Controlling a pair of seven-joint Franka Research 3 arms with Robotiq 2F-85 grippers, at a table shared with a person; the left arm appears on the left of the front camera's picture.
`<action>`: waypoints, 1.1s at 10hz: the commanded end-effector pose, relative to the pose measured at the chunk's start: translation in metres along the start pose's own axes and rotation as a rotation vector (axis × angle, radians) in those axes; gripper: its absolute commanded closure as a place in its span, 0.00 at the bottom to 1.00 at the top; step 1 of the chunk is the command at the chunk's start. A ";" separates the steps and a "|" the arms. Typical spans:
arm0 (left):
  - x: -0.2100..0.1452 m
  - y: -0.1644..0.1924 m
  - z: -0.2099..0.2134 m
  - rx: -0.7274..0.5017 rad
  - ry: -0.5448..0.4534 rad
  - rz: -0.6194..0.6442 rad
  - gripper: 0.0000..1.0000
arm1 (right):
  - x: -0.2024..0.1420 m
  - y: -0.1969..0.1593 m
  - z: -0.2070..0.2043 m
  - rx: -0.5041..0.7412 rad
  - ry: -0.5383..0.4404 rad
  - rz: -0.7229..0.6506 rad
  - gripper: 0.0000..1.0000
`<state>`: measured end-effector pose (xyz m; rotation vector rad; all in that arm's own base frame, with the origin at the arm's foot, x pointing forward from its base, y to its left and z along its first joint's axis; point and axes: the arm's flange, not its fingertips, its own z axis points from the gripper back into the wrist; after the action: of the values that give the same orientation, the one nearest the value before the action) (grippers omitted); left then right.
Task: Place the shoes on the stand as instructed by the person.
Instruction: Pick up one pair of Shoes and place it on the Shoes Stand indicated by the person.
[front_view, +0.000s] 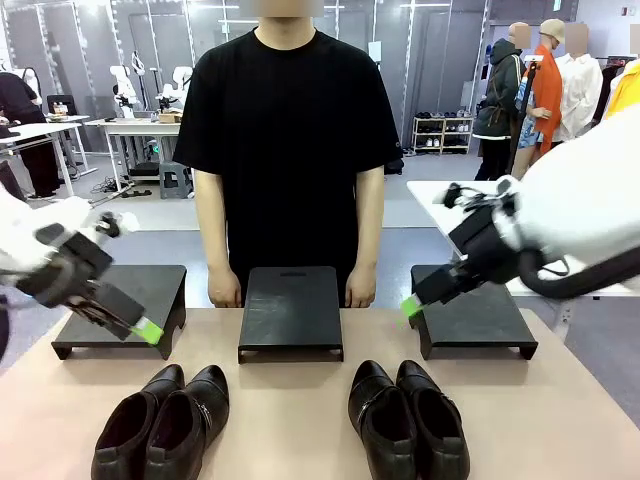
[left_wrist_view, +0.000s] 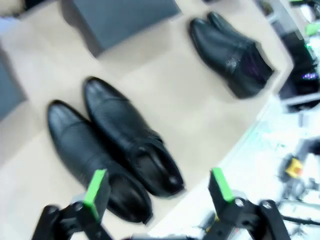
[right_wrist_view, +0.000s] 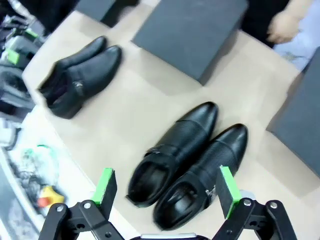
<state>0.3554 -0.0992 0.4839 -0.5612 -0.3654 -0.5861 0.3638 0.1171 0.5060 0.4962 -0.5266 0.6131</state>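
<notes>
Two pairs of glossy black shoes lie on the tan table. The left pair (front_view: 165, 420) sits under my left gripper (left_wrist_view: 157, 187) and fills its wrist view (left_wrist_view: 110, 150). The right pair (front_view: 408, 420) lies below my right gripper (right_wrist_view: 167, 187), seen close (right_wrist_view: 190, 160). Both grippers are open with nothing between their green pads. In the front view the left gripper (front_view: 146, 329) hovers by the left stand (front_view: 120, 295), and the right gripper (front_view: 410, 306) by the right stand (front_view: 470, 320). The person (front_view: 290, 120) stands behind the centre stand (front_view: 290, 305), hands at the table's far edge.
Each wrist view also shows the other pair farther off (left_wrist_view: 230, 50) (right_wrist_view: 80, 75). The person's hand (right_wrist_view: 282, 25) rests past the centre stand (right_wrist_view: 190, 30). Bare table lies between the two pairs. Cluttered equipment sits below the table's near edge (right_wrist_view: 35, 175).
</notes>
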 end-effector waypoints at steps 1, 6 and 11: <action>-0.012 0.035 0.046 -0.196 0.013 0.103 0.00 | -0.021 -0.035 0.038 0.216 -0.048 -0.180 0.00; -0.133 0.129 0.139 -0.446 -0.247 0.306 0.00 | -0.146 -0.099 0.142 0.356 -0.257 -0.557 0.00; -0.259 0.174 0.201 -0.450 -0.562 0.465 0.00 | -0.272 -0.114 0.199 0.348 -0.455 -0.719 0.00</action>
<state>0.2216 0.2412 0.4506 -1.1859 -0.5877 -0.0392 0.2080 -0.2092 0.4934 1.0981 -0.5963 -0.1214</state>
